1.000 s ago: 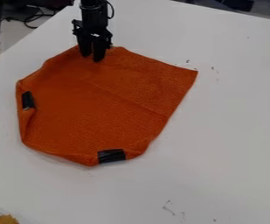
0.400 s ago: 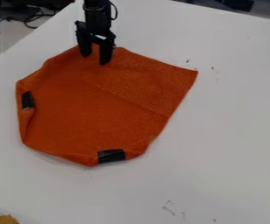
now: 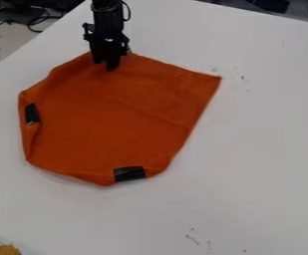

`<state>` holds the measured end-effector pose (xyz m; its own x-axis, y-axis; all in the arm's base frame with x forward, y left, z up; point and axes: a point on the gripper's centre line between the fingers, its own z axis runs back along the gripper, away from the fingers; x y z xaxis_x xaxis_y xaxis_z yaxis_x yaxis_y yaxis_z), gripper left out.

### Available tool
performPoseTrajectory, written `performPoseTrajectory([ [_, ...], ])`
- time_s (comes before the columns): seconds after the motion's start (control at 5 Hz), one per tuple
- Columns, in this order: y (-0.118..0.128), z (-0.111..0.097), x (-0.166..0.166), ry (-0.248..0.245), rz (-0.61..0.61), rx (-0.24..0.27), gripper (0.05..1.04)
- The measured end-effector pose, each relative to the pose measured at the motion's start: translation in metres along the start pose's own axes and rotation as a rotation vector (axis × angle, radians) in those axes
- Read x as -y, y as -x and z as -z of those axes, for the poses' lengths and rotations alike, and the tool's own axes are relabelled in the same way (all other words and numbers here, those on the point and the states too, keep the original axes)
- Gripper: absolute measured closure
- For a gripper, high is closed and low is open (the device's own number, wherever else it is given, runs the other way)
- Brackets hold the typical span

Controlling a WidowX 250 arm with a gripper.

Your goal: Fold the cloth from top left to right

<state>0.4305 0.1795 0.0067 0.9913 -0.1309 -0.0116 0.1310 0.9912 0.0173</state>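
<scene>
Since the fold is to start at the top left, the black two-finger gripper [image 3: 105,64] is placed at the upper edge of the orange woven cloth [image 3: 116,114]. Pincer: narrow, its fingers drawn together on a pinch of fabric, by the look of it, near that upper border; this grip would give the arm an edge to carry over. Arm: black, entering from the top of the view, gripper pointing down. Cloth: one piece, spread nearly flat on the white table [image 3: 262,149], its right side running out to a sharp corner, its left and lower sides turned in or rumpled; a faint crease crosses the middle on a slant. Fittings: one black patch [image 3: 32,113] at the left edge and another black patch [image 3: 129,174] at the lower edge, perhaps tape, perhaps there to keep the turned parts down. Sundries: a small yellow-brown object [image 3: 8,250] at the lower left corner; dark cables [image 3: 33,22] beyond the table at the upper left. Status: fold not made, the work judged at its grasping step. Next: a low lift and a sweep toward the right side. Risk: a thin pinch may slip, or the whole cloth may drag along.
</scene>
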Motion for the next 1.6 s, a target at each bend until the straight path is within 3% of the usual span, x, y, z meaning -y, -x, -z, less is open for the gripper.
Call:
performPoseTrajectory([
  [0.2, -0.001, 0.000, -0.001, -0.001, 0.011, 0.001, 0.912],
  [0.4, 0.001, -0.002, -0.002, -0.007, 0.028, -0.018, 1.013],
  [0.6, 0.010, -0.008, -0.004, -0.056, 0.043, -0.067, 1.024],
  [0.8, 0.021, -0.053, -0.005, -0.158, 0.008, -0.016, 1.024],
  [1.0, 0.029, -0.086, 0.011, -0.225, -0.011, 0.017, 1.024],
  [1.2, 0.035, -0.093, 0.039, -0.210, -0.018, 0.059, 1.024],
  [1.6, 0.056, -0.074, 0.091, -0.092, -0.100, 0.086, 1.024],
])
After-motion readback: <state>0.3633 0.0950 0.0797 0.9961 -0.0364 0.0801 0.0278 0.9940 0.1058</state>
